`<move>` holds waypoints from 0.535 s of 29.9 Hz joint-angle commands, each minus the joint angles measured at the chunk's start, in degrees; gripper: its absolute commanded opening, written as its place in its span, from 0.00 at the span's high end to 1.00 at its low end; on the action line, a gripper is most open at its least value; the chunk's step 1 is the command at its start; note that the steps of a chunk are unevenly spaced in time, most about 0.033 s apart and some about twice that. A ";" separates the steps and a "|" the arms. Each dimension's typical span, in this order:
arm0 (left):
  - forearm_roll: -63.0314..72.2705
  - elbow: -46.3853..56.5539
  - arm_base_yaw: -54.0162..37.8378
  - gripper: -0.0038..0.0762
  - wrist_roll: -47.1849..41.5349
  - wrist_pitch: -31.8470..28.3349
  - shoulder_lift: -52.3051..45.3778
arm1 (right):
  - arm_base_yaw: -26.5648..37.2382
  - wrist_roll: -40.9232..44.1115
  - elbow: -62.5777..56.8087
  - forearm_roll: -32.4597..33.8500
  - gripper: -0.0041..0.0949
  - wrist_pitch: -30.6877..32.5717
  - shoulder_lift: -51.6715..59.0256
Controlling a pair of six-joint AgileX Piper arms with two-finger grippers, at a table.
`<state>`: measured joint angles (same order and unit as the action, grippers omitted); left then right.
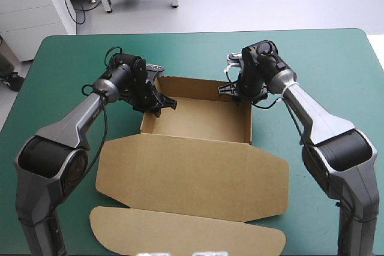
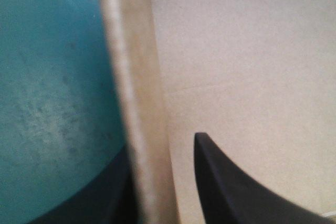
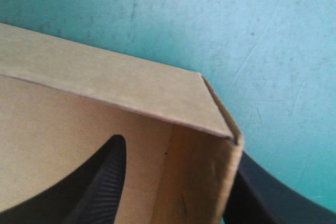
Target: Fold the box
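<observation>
Box (image 1: 201, 118) sits on the cover (image 1: 324, 64) between your two grippers. The part between them is already up as an open tray, and the lid (image 1: 192, 172) lies flat behind both tools, toward the arm bases. The rounded flap (image 1: 180, 232) past the lid is untouched. Left gripper (image 1: 161, 105) straddles the left wall (image 2: 136, 103), one finger outside over the cover and one inside over the tray floor. Its gap is narrow but opening, so I read it as not pinching that wall. Right gripper (image 1: 235, 91) is at the far right corner and straddles the right wall (image 3: 205, 182). Its outer finger is against the board; the inner one stands off with a clear gap, so its stance is wider and it isn't clamped. The far wall (image 3: 105, 82) runs off beside that inner finger and meets the right wall just ahead of the tool. The corner seam looks slightly sprung there. My guess is the two grips mirror each other to square the side walls and seat the tucks before the lid is touched. The tray looks formed and the lid work isn't started, so I'd call it past halfway. If you close the right tool, bring the inner finger to the wall gently. Squeeze too hard near that corner and you may crease the board or pop the tuck. Watch the left gripper too, since pulling outward would splay that wall.
</observation>
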<state>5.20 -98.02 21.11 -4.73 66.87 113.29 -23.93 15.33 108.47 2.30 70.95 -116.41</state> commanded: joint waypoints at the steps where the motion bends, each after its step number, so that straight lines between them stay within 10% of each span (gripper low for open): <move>1: 0.16 -1.22 0.28 0.45 0.08 -0.39 -3.39 | -0.07 0.31 2.02 0.19 0.46 0.91 3.79; 16: -5.20 -15.22 0.28 0.35 0.08 7.13 -4.03 | -0.07 0.31 5.18 1.85 0.46 0.91 8.30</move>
<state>-0.44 -108.58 21.16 -4.55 70.41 113.31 -23.98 15.71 110.36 2.85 70.87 -113.35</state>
